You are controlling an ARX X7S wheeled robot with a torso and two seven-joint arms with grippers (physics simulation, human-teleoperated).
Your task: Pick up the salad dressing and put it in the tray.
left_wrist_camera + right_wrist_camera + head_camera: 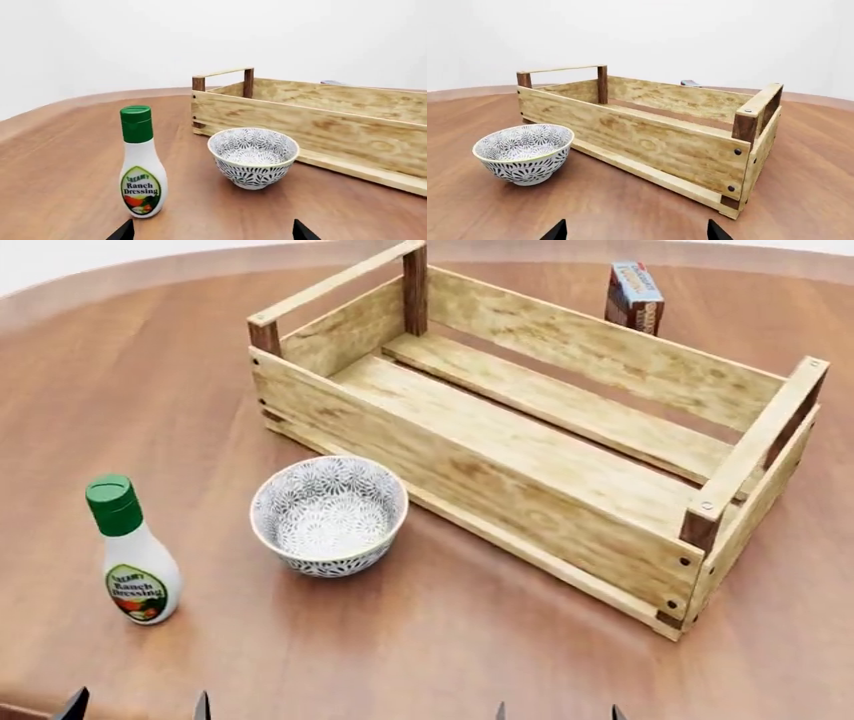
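In the left wrist view, the salad dressing [141, 162] is a white bottle with a green cap and a label reading "Creamy Ranch Dressing"; it stands upright on the brown wooden counter [53, 170]. Just beside it sits a grey-white patterned bowl [253, 157], and beyond the bowl runs the long side of the tray [313, 127], a light-wood crate with dark corner posts. Only the two dark tips of the left claw [212, 231] show at the picture's edge, wide apart and holding nothing, with the bottle close to one tip. In the head view, the bottle [130, 552] stands at the near left of the counter [441, 640], apart from the bowl [330, 515] to its right; the tray [467, 480] lies diagonally from far left to near right, its slatted bottom bare, and a small box [634, 297] stands behind its far wall. Tips of the left claw [136, 706] and the right claw [558, 710] peek in at the near edge, each pair spread and empty. In the right wrist view, the bowl [524, 153] sits before the tray [647, 145] on the counter [800, 190]; the right claw [637, 230] shows two separated tips gripping nothing, and the bottle is out of sight.
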